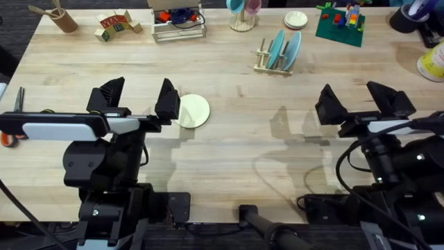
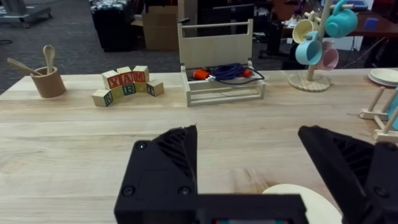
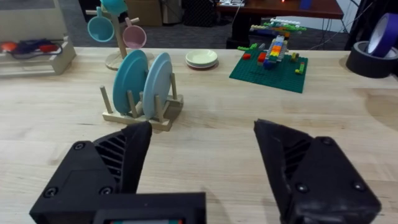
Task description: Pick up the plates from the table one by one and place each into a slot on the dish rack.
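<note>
The cream plate lies flat on the table, just right of the left gripper, whose jaws gape wide and empty; stiff, light and slippery, it probably wants an edge grip

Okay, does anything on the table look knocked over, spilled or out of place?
Nothing stands out. Two blue plates stand upright in the dish rack, and the cream plate lies flat on the table.

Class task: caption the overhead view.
Cream plate lies beside the open left tool; two blue plates already stand in the rack.
</note>
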Action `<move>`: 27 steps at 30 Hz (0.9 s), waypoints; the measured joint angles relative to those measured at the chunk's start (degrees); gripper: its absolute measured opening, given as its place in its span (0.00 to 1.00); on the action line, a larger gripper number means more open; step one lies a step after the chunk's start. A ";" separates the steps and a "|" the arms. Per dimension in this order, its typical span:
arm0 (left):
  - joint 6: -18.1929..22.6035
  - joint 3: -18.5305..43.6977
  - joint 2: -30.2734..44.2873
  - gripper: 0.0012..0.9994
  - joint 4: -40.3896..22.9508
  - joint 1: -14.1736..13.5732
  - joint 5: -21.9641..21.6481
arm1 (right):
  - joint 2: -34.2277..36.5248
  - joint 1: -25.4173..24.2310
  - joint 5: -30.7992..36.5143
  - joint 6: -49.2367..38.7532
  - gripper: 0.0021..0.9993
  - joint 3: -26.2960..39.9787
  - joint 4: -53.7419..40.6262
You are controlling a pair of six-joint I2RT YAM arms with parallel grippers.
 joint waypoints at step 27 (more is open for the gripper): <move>0.02 0.09 0.00 0.99 -1.60 0.00 0.02 | 0.00 0.00 -0.02 0.00 0.99 0.09 0.04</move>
